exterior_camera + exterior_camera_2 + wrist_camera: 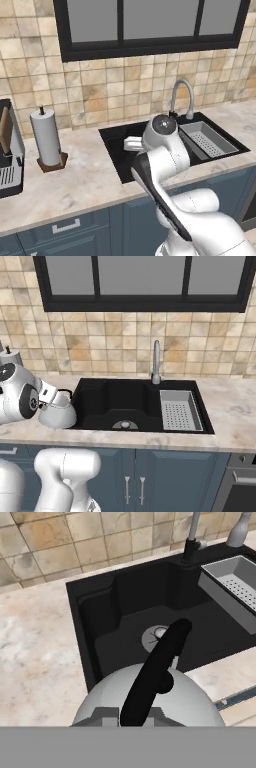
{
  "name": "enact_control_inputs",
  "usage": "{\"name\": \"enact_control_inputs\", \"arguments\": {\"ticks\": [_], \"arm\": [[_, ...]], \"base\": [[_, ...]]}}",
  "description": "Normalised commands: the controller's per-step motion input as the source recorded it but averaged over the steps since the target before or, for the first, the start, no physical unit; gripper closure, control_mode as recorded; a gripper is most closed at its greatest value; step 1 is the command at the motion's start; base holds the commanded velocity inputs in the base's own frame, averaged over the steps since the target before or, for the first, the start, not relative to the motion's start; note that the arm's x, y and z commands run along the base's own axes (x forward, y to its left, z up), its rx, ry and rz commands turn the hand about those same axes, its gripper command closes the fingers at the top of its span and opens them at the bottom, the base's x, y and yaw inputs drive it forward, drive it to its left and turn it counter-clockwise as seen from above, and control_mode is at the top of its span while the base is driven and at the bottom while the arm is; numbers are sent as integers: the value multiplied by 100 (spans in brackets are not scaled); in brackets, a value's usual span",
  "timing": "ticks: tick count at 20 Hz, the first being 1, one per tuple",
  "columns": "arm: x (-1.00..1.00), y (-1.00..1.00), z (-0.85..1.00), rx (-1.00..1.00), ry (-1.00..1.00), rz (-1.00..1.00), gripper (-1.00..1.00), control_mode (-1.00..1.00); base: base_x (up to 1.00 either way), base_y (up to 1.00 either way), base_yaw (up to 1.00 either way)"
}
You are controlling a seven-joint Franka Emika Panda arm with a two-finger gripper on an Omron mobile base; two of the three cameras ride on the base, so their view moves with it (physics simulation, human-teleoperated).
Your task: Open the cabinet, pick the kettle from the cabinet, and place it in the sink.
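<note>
The whitish-grey kettle (59,412) with its black arched handle (152,672) hangs over the left rim of the black sink (125,401), partly above the counter. My gripper (52,399) is shut on the kettle's handle from above. In the hand view the kettle's dome (185,699) sits just below the camera, with the sink's round drain (156,634) beyond it. The chrome faucet (156,361) stands at the back of the sink. From the left base view my own arm covers the kettle, and the sink (117,142) lies behind it. The cabinet is in view below the counter.
A grey strainer tray (177,408) fills the sink's right part. A paper towel roll (46,136) and a coffee machine (9,162) stand on the counter to the left. Blue drawers (65,227) run below, and a dark-framed window (142,281) is above.
</note>
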Motion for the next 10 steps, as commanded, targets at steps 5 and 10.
{"name": "enact_control_inputs", "arguments": {"ticks": [5, 10], "arm": [[28, -13, 0, 11, 6, 0, 100, -100], [21, -4, -9, 4, -2, 4, 100, -100]], "base": [[0, 0, 0], [0, 0, 0]]}}
